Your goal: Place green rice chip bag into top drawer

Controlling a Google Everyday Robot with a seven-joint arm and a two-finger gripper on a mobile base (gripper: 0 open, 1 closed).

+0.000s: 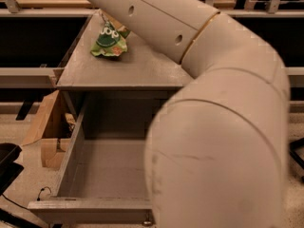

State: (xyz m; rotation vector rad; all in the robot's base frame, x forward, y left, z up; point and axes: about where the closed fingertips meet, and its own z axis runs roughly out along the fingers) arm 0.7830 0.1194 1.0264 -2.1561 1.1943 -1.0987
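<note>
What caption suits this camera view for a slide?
Arm fills the frame; its mostly hidden gripper is by the green rice chip bag on the table; top drawer open.

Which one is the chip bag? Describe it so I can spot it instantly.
Find the grey table above the open drawer. At its far left lies the chip bag, with the gripper just behind it, mostly hidden under the arm. It is the only crinkled, glossy green thing, white letters on dark green.
</note>
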